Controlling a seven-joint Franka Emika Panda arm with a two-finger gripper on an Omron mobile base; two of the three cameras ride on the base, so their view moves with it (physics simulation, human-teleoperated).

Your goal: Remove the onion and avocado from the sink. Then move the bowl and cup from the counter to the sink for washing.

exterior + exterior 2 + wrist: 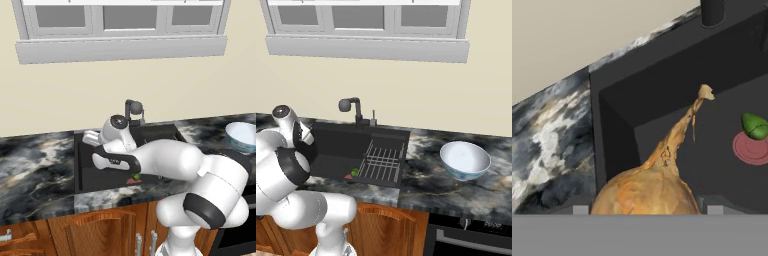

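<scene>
The onion (647,187) sits between the pincer (644,210) tips, which are closed on it, above the left part of the sink (657,80). Its long axis runs from the bulb up to a thin stem tail (tip slightly curled), pointing toward the sink's back wall. The avocado (755,126) lies on the basin floor beside a red drain (752,148). The bowl (465,159) rests upright on the bench (456,187), right of the sink.

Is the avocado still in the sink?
Yes. The avocado lies on the sink floor beside the red drain.
</scene>
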